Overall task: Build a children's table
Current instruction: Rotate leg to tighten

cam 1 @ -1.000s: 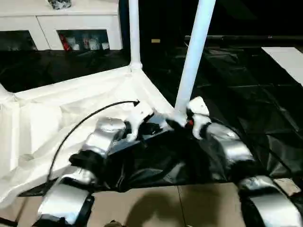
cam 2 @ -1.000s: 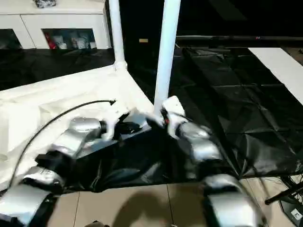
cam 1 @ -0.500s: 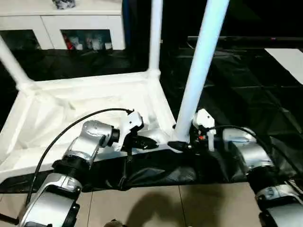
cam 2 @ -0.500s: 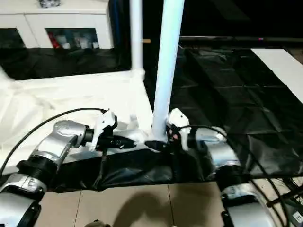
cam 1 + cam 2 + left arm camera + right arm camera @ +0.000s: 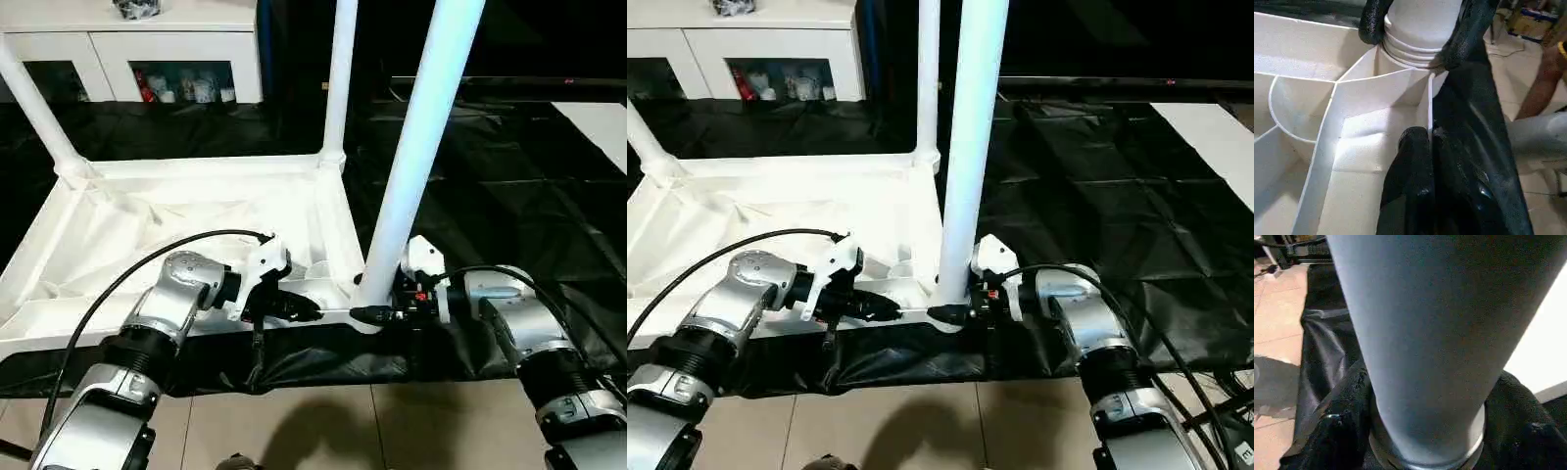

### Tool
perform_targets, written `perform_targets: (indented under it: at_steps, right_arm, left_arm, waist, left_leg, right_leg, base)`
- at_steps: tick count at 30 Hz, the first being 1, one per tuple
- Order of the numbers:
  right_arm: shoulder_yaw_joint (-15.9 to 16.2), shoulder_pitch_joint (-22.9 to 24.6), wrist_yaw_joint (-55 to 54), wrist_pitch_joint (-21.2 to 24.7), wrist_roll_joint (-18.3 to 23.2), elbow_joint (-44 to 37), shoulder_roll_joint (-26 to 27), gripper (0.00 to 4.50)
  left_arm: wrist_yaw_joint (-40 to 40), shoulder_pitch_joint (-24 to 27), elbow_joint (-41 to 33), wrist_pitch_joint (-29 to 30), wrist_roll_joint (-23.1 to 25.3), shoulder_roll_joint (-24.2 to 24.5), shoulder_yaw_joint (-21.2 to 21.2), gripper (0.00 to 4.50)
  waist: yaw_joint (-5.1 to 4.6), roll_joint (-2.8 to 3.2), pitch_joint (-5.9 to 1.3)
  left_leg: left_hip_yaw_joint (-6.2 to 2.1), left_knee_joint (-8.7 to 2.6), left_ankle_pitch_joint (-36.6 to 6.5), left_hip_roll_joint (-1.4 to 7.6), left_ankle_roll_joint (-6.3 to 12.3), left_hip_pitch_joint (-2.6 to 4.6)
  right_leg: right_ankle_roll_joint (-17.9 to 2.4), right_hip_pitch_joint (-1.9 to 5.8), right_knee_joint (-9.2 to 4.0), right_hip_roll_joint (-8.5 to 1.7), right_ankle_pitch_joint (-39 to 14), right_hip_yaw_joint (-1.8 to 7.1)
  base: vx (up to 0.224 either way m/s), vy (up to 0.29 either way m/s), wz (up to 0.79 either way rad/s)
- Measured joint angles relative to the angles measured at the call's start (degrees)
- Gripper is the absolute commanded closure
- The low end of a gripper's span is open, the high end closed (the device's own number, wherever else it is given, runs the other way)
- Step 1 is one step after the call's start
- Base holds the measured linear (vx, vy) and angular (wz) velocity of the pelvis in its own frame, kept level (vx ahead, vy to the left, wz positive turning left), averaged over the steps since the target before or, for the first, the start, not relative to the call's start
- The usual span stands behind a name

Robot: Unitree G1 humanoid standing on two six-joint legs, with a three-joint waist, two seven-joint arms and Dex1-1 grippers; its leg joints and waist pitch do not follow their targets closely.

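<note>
Table [image 5: 196,225] inverted, legs [image 5: 421,147] upright

legs [image 5: 423,147] cut off at top edge

No readable text, perhaps because labels are too small.

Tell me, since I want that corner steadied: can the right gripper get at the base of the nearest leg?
Probably yes. The right gripper already has its black fingers around the nearest leg where it enters the tabletop corner socket, with nothing between.
</note>
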Motion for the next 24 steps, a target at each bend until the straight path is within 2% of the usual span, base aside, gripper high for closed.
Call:
perform_targets:
  at_steps: [2,6,13,16,18,22,24]
  right_arm:
    - [-1.54,-0.52,-6.01,0.7,-0.92,1.62,1.96,1.84]
    - [-4.86,-3.84,-21.95,2.18,-2.58,7.1,7.26,1.85]
    - [-8.58,-8.77,-43.0,4.31,-3.86,13.62,13.09,1.86]
    - [-9.17,-9.32,-46.68,3.51,-4.54,14.56,13.96,1.86]
    - [-9.33,-9.44,-47.37,2.56,-4.53,15.29,14.17,1.3]
    - [-9.33,-9.48,-47.3,1.82,-4.77,15.7,14.36,1.05]
    - [-9.32,-9.43,-46.19,1.4,-4.8,15.68,14.31,0.8]
  left_arm:
    - [4.44,-0.14,0.46,-0.03,0.79,-0.93,0.75,4.5]
    - [14.87,-1.83,3.03,0.81,2.53,-4.1,2.73,4.5]
    - [27.93,-5.52,7.02,3.64,4.39,-9.89,3.95,4.5]
    - [29.97,-6.0,7.4,3.94,4.7,-11.11,3.99,4.5]
    - [30.23,-6.13,7.69,3.94,4.7,-11.36,4.01,4.5]
    - [30.17,-6.22,7.91,3.78,4.7,-11.37,4.01,4.5]
    - [29.26,-6.21,7.95,3.39,4.7,-11.06,4.01,4.5]
  waist:
    - [-0.17,0.0,-0.01]
    - [-1.33,-0.07,-0.01]
    - [-1.55,-0.05,-0.03]
    - [-1.47,-0.05,-0.04]
    - [-1.43,-0.01,-0.06]
    - [-1.47,0.01,-0.06]
    - [-1.49,0.02,-0.05]
  left_leg:
    - [0.0,0.02,0.01,0.0,-0.01,0.15]
    - [-0.02,0.1,0.02,-0.02,-0.04,0.37]
    - [-0.01,0.06,0.01,-0.08,-0.03,0.38]
    - [-0.01,-0.09,-0.01,-0.09,-0.03,0.36]
    - [0.0,-0.17,0.0,-0.09,-0.03,0.37]
    - [0.0,-0.13,0.0,-0.09,-0.03,0.36]
    - [0.0,-0.14,0.0,-0.09,-0.03,0.35]
  right_leg:
    - [-0.01,0.11,0.05,0.0,0.01,0.03]
    - [0.07,0.24,0.1,0.0,-0.03,0.05]
    - [-0.08,0.26,-0.01,0.0,0.08,0.13]
    - [-0.05,0.25,-0.11,0.0,0.06,0.12]
    - [-0.03,0.24,-0.12,0.0,0.05,0.1]
    - [-0.03,0.24,-0.12,0.01,0.05,0.1]
    - [-0.03,0.23,-0.14,0.01,0.05,0.1]
  base:
    - [0.0,0.0,0.0]
    - [0.0,0.0,0.0]
    - [0.0,0.0,0.0]
    - [0.0,0.0,0.0]
    - [0.0,0.0,0.0]
    - [0.0,0.0,0.0]
    - [0.0,0.0,0.0]
